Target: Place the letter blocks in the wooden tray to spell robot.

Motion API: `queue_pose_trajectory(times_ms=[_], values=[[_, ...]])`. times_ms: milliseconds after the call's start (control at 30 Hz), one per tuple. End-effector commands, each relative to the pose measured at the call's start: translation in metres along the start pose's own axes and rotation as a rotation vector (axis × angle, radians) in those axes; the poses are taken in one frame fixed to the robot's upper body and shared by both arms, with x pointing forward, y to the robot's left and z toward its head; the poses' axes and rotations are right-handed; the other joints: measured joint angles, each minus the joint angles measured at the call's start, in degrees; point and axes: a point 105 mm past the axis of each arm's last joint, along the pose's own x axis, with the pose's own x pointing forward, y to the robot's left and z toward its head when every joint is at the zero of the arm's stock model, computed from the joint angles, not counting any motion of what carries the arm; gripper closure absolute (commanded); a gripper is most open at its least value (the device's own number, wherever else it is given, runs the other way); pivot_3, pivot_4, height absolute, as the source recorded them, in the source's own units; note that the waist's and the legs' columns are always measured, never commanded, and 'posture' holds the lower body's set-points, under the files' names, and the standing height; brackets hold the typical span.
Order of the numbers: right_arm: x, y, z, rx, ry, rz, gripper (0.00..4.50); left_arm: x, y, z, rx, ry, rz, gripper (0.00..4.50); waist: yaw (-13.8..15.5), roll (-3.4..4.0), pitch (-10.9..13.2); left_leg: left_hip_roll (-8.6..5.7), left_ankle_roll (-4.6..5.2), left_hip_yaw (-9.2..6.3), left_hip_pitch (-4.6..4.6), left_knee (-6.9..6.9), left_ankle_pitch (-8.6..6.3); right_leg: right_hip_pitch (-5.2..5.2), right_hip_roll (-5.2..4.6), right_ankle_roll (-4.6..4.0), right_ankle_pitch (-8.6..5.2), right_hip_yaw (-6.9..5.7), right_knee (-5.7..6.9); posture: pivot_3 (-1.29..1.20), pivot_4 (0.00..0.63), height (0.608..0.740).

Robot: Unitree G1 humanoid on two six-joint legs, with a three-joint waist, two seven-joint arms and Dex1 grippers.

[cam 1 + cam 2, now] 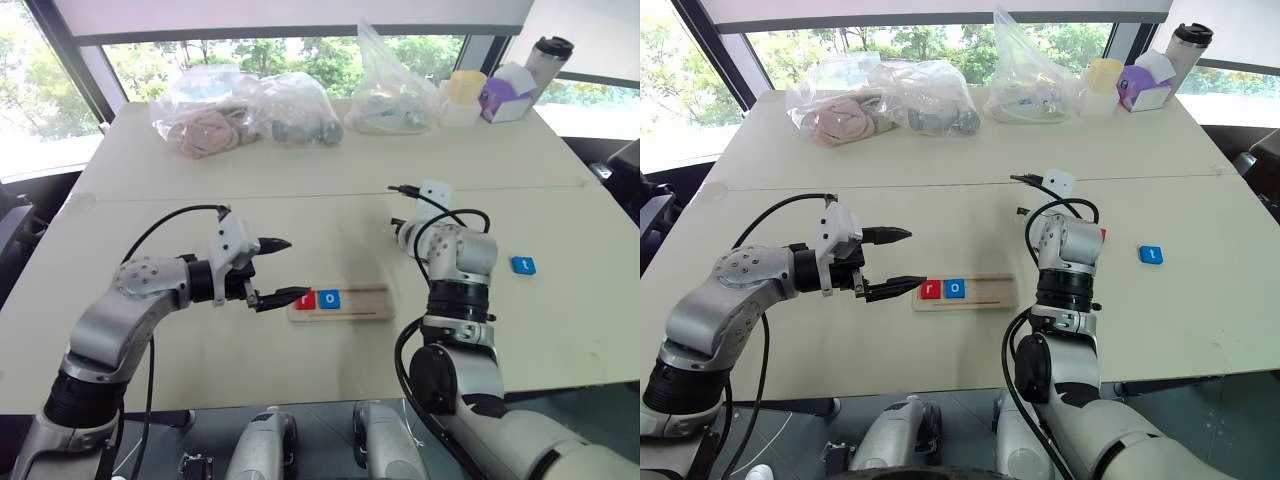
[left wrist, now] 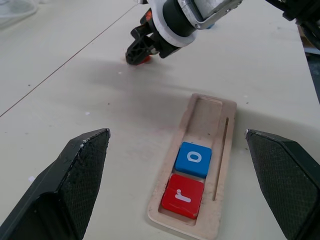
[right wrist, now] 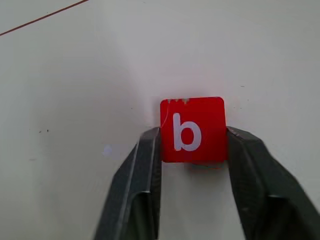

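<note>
Right tool [image 3: 192,137] grips red b block [image 3: 192,129]; fingertips hidden beneath.

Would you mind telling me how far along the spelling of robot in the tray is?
Done: the red r block and blue o block sit at one end of the wooden tray. In hand: the right gripper has its jaws shut on the red b block. Left: placing b, a second o, and the blue t block.
</note>
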Motion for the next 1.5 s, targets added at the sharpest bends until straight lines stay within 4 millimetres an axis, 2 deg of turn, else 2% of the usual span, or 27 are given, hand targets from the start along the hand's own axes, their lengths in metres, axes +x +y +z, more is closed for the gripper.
queue_pose_trajectory(times_ms=[33,167,267,333,467,567,700,800,1167,1500], values=[[0.000,0.004,-0.015,-0.007,0.056,0.030,3.33,0.001,-0.003,0.007,0.044,-0.015,-0.007,0.00,0.1,0.00,0.0,0.00,0.00,0.00,0.00,0.00,0.00,0.00,0.00,0.00,0.00,0.00,0.00,0.00,0.150,0.740],[-0.009,-0.006,-0.010,-0.021,0.050,0.050,3.33,0.002,-0.003,0.007,0.044,-0.018,-0.011,0.00,0.2,0.00,0.0,0.01,0.00,-0.01,-0.02,-0.05,0.00,-0.02,0.00,-0.02,-0.01,0.00,-0.02,0.00,0.150,0.740],[-0.030,-0.013,0.003,-0.082,0.001,0.139,3.33,0.001,-0.004,0.007,0.042,-0.017,-0.015,0.00,0.5,0.01,0.0,-0.01,0.00,-0.05,-0.13,-0.07,0.00,-0.09,-0.01,-0.03,-0.02,-0.01,-0.04,0.00,0.150,0.740],[-0.045,-0.019,0.002,-0.122,0.007,0.199,3.33,0.000,-0.004,0.007,0.037,-0.016,-0.019,0.00,0.6,0.03,0.0,-0.04,0.00,-0.05,-0.25,-0.06,0.00,-0.18,-0.04,-0.02,-0.02,-0.01,-0.07,0.00,0.150,0.740],[-0.070,-0.031,-0.015,-0.270,-0.018,0.367,3.33,-0.001,-0.004,0.004,0.032,-0.010,-0.026,0.00,0.9,0.02,0.0,-0.05,0.03,-0.06,-0.30,-0.07,-0.02,-0.22,-0.06,0.01,-0.05,-0.02,-0.13,0.00,0.150,0.740],[-0.086,-0.052,-0.031,-0.348,-0.028,0.393,3.33,0.000,-0.003,0.005,0.020,-0.021,-0.033,0.00,1.3,0.01,0.0,-0.04,0.04,-0.05,-0.33,-0.09,-0.04,-0.23,-0.07,0.01,-0.08,-0.03,-0.22,0.00,0.150,0.740],[-0.100,-0.063,-0.049,-0.367,-0.034,0.386,3.33,0.002,-0.002,0.004,0.020,-0.020,-0.040,0.00,1.6,-0.01,0.1,0.04,0.03,0.04,-0.33,-0.09,-0.04,-0.22,-0.06,-0.16,-0.20,-0.02,-0.39,0.00,0.150,0.740],[-0.104,-0.072,-0.062,-0.344,-0.023,0.350,3.33,0.004,-0.002,0.004,0.019,-0.021,-0.049,0.00,2.0,-0.02,0.1,0.13,0.02,0.01,-0.33,-0.09,-0.04,-0.17,0.02,-0.17,-0.19,-0.04,-0.48,0.00,0.150,0.740],[-0.110,-0.093,-0.081,-0.321,0.006,0.218,3.33,0.004,-0.003,0.004,0.029,-0.012,-0.064,0.00,2.1,-0.01,0.1,0.13,0.15,0.05,-0.51,-0.14,-0.13,-0.14,-0.01,-0.24,-0.14,-0.05,-0.89,0.00,0.150,0.740],[-0.106,-0.102,-0.082,-0.243,0.027,0.156,3.33,0.005,-0.002,0.005,0.043,-0.009,-0.061,0.00,2.1,-0.01,0.1,0.14,0.16,0.05,-0.51,-0.14,-0.14,-0.15,-0.01,-0.24,-0.14,-0.05,-0.89,0.00,0.150,0.740]])
